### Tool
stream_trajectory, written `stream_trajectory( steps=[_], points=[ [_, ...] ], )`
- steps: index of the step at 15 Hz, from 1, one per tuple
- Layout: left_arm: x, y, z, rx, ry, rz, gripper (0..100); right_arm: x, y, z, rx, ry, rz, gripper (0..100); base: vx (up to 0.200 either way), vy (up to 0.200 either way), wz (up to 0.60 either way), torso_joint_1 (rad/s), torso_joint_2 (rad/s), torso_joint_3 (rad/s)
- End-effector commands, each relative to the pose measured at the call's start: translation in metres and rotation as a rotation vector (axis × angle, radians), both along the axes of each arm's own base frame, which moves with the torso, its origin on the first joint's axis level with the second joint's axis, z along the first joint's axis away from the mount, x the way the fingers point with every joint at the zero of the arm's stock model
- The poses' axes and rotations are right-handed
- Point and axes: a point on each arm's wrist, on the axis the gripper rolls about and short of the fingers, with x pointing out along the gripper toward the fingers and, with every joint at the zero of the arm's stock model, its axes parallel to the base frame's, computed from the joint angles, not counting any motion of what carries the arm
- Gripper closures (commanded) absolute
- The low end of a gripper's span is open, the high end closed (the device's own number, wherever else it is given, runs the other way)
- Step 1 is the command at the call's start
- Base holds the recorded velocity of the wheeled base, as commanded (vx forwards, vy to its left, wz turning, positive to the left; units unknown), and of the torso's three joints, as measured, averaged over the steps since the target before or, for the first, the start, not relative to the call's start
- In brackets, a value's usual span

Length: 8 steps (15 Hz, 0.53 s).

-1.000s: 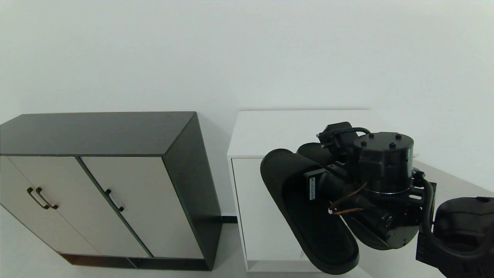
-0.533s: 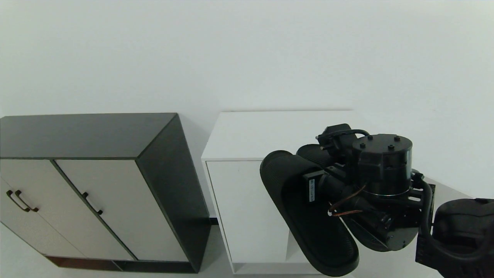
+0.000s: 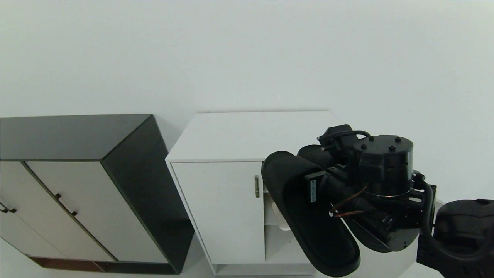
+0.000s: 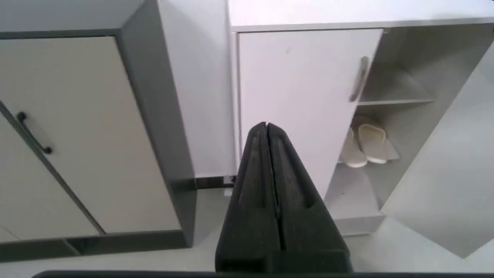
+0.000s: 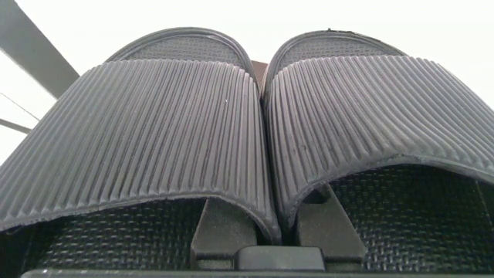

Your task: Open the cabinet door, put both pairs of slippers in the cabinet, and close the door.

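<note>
A white cabinet point(image 3: 239, 135) stands against the wall. Its left door point(image 3: 220, 208) is closed, and its right door point(image 4: 451, 181) is swung open. A pair of white slippers point(image 4: 367, 144) lies on a lower shelf inside, partly visible in the head view point(image 3: 278, 216). My right gripper point(image 3: 326, 187) is held in front of the cabinet's open side, shut on a pair of black ribbed slippers point(image 3: 308, 220). Up close, the two straps point(image 5: 255, 131) sit side by side over the fingers point(image 5: 220, 228). My left gripper point(image 4: 266, 133) is shut and empty, pointing at the closed door.
A dark cabinet point(image 3: 77, 135) with pale doors and black handles point(image 4: 35, 133) stands just left of the white one, with a narrow gap between them. A plain white wall rises behind both, and pale floor lies in front.
The whole head view has shifted, so both cabinets sit further left in the picture and the white cabinet's open side now shows. The right arm keeps the same pose with the black slippers.
</note>
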Motion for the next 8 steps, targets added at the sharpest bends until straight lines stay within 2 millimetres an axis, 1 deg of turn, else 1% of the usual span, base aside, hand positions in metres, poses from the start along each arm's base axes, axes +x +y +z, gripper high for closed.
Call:
stream_trajectory(
  steps=[1,3,8],
  points=[
    [0.0001,0.0000,0.0000,-0.002,0.000,0.002,100,0.0003,0.0000,-0.0012,-0.002,0.003,-0.001,100,0.000,-0.200,0.00,-0.002,-0.01,0.007],
    [0.0001,0.0000,0.0000,0.000,0.000,0.001,100,0.0031,-0.0027,-0.0011,-0.003,0.001,-0.014,100,0.000,0.000,0.00,0.000,0.00,0.000],
    [0.0001,0.0000,0.0000,0.000,0.000,0.001,100,0.0029,-0.0035,-0.0027,-0.007,0.006,-0.013,100,0.000,0.000,0.00,0.000,0.00,0.000]
  ],
)
